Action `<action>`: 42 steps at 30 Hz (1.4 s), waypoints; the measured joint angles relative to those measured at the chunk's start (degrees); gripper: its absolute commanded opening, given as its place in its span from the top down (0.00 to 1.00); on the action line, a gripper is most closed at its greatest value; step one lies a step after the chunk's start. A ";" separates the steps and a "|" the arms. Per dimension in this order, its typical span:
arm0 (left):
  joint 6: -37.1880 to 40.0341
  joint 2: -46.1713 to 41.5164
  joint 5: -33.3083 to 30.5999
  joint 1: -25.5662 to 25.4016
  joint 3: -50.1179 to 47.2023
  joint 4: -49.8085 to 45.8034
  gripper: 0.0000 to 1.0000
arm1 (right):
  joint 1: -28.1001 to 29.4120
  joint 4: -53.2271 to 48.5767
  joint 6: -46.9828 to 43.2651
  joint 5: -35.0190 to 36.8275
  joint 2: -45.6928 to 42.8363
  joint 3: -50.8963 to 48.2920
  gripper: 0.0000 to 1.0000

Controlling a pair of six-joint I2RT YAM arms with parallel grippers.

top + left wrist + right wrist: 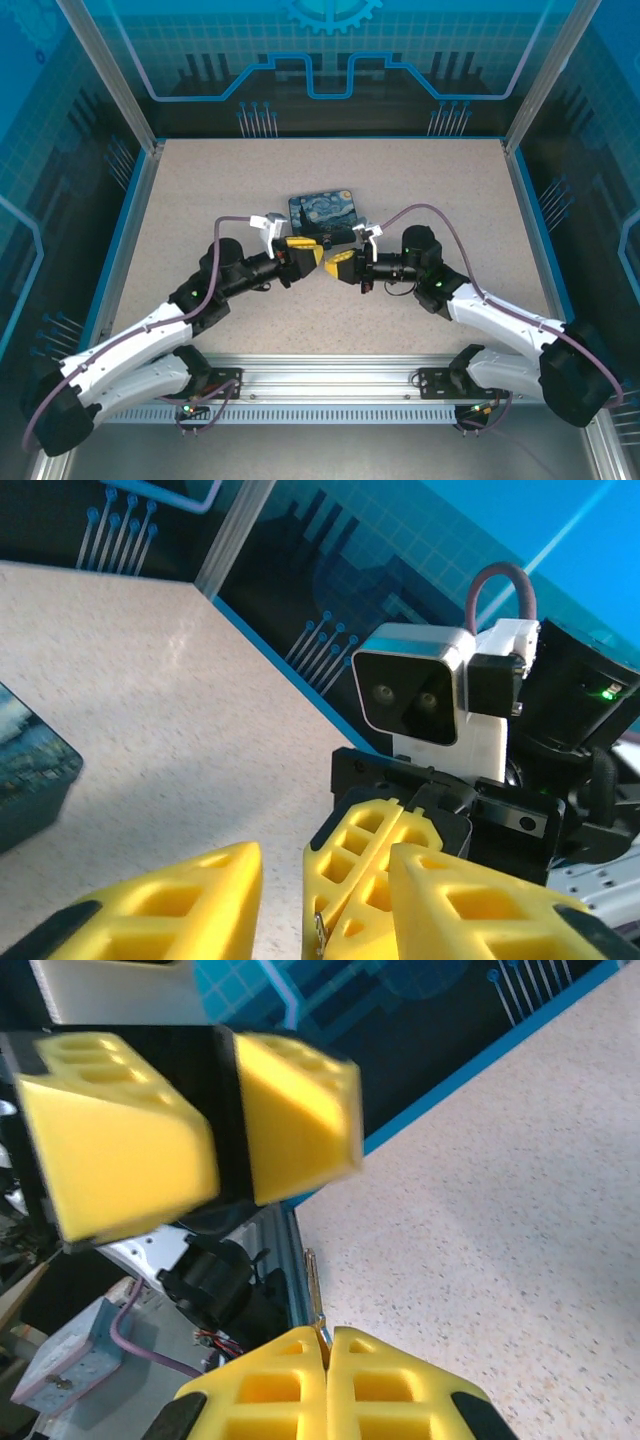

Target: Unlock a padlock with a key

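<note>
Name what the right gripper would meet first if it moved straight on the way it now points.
The left gripper: its open yellow fingers face the right gripper, whose shut tips hold the key. Nothing seems to lie between, though depth is unclear.

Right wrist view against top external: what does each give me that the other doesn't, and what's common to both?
Right wrist: the key, a thin metal strip pinched in the shut right tool and sticking out toward the left tool, whose fingers stand apart. Top external: the painted box lying on the speckled table just beyond the tools. Shared: the two tools nearly tip to tip above the table.
</note>
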 measured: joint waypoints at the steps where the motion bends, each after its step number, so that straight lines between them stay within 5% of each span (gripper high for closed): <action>1: 0.37 -0.68 -0.74 0.00 0.00 -0.68 0.44 | -0.02 -2.84 -1.20 0.98 -0.22 0.83 0.98; 7: 1.60 -3.45 -5.33 0.20 -0.35 -5.60 0.21 | -1.42 -16.15 -5.46 6.93 0.63 5.68 0.98; 17: -3.23 6.67 -6.88 4.61 -9.18 -4.28 0.08 | -9.53 -26.93 -7.69 12.26 17.09 16.28 0.98; 31: -4.28 31.50 0.76 11.06 -6.36 10.23 0.04 | -14.75 -28.15 -9.27 9.92 40.50 35.85 0.98; 42: -3.76 38.99 4.15 14.19 -2.34 14.88 0.04 | -16.06 -26.56 -8.81 6.62 47.78 39.74 0.98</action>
